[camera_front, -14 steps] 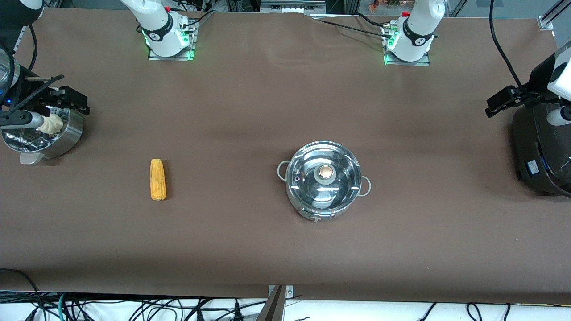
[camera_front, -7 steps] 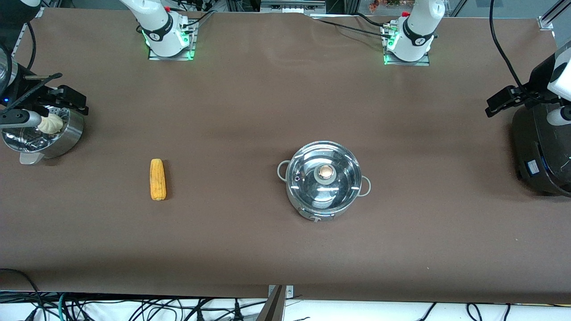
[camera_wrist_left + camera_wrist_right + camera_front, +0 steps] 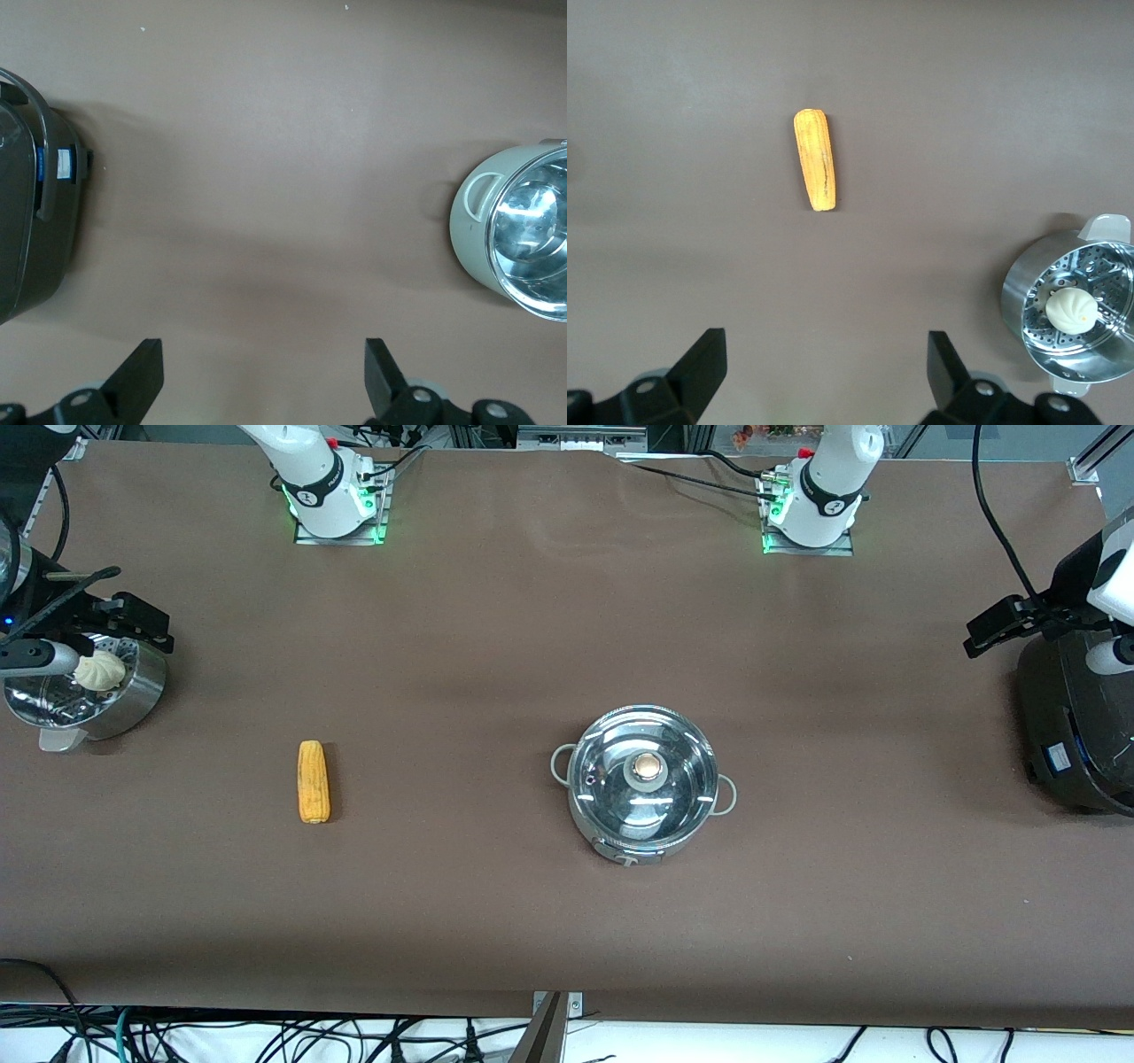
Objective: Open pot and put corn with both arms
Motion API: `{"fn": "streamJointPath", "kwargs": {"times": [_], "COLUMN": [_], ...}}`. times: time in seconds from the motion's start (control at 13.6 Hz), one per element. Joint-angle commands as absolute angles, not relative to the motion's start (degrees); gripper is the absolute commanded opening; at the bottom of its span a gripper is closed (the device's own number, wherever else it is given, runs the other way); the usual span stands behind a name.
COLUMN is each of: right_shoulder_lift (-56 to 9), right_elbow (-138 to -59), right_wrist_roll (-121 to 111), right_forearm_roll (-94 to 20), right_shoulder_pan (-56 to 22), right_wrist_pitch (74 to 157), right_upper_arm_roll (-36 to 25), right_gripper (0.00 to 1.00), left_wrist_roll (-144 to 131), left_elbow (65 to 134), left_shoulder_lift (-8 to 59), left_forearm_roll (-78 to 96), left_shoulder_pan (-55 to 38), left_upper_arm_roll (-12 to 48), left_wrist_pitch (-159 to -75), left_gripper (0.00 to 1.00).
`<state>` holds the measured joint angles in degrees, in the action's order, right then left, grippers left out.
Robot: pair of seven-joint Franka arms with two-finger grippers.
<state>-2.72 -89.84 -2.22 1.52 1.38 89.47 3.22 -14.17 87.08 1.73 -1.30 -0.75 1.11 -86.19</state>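
Note:
The pot (image 3: 642,784) stands on the brown table with its glass lid on and the copper knob (image 3: 648,765) on top. It also shows in the left wrist view (image 3: 509,235). The corn (image 3: 313,781) lies flat toward the right arm's end, apart from the pot, and shows in the right wrist view (image 3: 815,159). My right gripper (image 3: 106,615) hangs over the steamer pot, open and empty (image 3: 826,345). My left gripper (image 3: 997,627) hangs beside the black cooker, open and empty (image 3: 263,354). Both are well away from the pot and the corn.
A perforated steel steamer pot (image 3: 142,686) with a white bun (image 3: 99,670) stands at the right arm's end of the table, and shows in the right wrist view (image 3: 1023,301). A big black cooker (image 3: 1076,717) stands at the left arm's end, and shows in the left wrist view (image 3: 27,221).
My right gripper has drifted slightly upward. The left arm, the pot and the corn have not moved.

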Motion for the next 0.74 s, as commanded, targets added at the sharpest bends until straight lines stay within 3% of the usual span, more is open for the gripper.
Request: {"fn": "streamJointPath", "kwargs": {"times": [0.0, 0.66], "right_shoulder_lift": [-2.11, -2.20], "right_elbow": [-89.47, -89.56], "right_wrist_roll": [-2.90, -2.73], "right_forearm_roll": [1.41, 1.49], "right_shoulder_pan": [1.49, 1.49], "right_wrist_pitch": [89.30, 89.30], "right_upper_arm_roll": [3.52, 3.43], "right_gripper": [1.00, 1.00], "left_wrist_roll": [-13.45, -13.45], "left_elbow": [87.01, 88.16], "left_shoulder_lift": [1.14, 0.35], "left_forearm_roll": [-0.53, -1.06], "left_shoulder_pan": [-1.14, -1.93], "left_upper_arm_roll": [0.44, 0.53], "left_wrist_pitch": [-85.25, -86.13], "left_gripper": [1.00, 1.00]}}
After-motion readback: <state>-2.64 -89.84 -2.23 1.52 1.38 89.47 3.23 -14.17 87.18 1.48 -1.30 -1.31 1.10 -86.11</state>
